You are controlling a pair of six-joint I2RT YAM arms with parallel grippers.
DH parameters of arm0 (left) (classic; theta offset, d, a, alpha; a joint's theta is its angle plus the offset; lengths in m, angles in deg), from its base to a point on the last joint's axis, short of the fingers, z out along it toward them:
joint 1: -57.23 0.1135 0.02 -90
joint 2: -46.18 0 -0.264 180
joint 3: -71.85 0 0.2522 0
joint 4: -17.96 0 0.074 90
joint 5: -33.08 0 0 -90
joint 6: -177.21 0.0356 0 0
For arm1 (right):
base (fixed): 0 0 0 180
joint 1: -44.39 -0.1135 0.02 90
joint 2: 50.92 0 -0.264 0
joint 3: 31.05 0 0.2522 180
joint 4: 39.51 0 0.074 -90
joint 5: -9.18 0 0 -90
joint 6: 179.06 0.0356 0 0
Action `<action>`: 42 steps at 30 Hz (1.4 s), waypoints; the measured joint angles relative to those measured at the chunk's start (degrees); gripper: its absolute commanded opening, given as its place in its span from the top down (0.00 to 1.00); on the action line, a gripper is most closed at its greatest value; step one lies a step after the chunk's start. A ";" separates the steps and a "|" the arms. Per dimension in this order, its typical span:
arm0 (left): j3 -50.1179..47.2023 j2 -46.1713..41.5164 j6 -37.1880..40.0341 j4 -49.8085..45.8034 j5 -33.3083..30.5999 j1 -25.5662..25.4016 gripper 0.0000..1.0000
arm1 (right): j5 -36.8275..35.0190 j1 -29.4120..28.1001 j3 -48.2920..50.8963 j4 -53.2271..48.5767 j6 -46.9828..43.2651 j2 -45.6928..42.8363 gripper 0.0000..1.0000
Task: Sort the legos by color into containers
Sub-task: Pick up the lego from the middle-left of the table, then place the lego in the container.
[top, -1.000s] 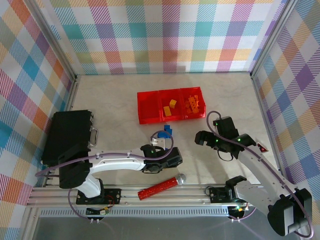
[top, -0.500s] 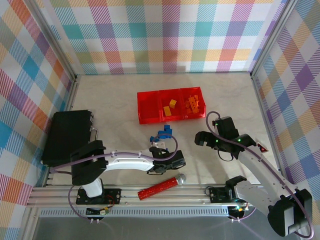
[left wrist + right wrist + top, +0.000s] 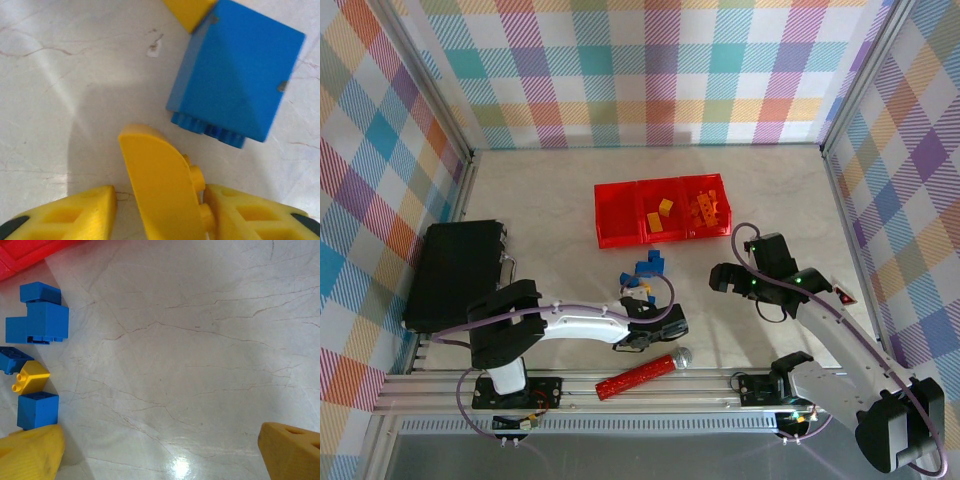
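Two grippers showed from above. The left gripper [image 3: 638, 303] sat at the near edge of the loose legos [image 3: 642, 272], with the containers [image 3: 618, 215] well beyond its fingertips. Yellow and orange pieces already lay in two of the bins. The right gripper [image 3: 718, 278] hung off to the side, apart from the pile.

Through the left wrist camera, a yellow curved brick [image 3: 157, 180] stood between the jaws. Its studs touched one finger [image 3: 250, 217], while a thin strip of table [image 3: 50, 75] showed before the other finger [image 3: 70, 215]. I could not tell whether the squeeze was firm yet. A blue brick [image 3: 235, 80] lay just ahead of the fingertips, apart from the yellow one.

My judgement: finish closing before any lift, since a grip on the studs alone might let the piece pivot. Then rise straight up, clear of the blue brick, and carry forward to the bin holding yellow.

Through the right wrist camera, that gripper [image 3: 160, 460] stood wide with nothing between its jaws, the legos off beside one finger. I would keep it parked there.
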 measured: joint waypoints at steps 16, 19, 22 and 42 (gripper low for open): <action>2.58 -3.43 7.04 -5.29 -3.43 0.96 0.89 | -0.57 0.07 0.17 0.22 0.11 0.85 0.01; 9.79 -5.88 11.56 -10.36 -6.93 0.61 0.89 | -1.36 0.26 0.22 0.70 0.63 0.83 0.01; 16.74 -8.94 17.16 -12.85 -9.14 1.29 0.89 | -2.86 0.26 0.24 1.44 1.62 0.48 0.01; 52.33 17.55 46.93 -9.75 7.54 27.52 0.94 | -4.70 0.26 1.68 5.42 8.81 -3.61 0.01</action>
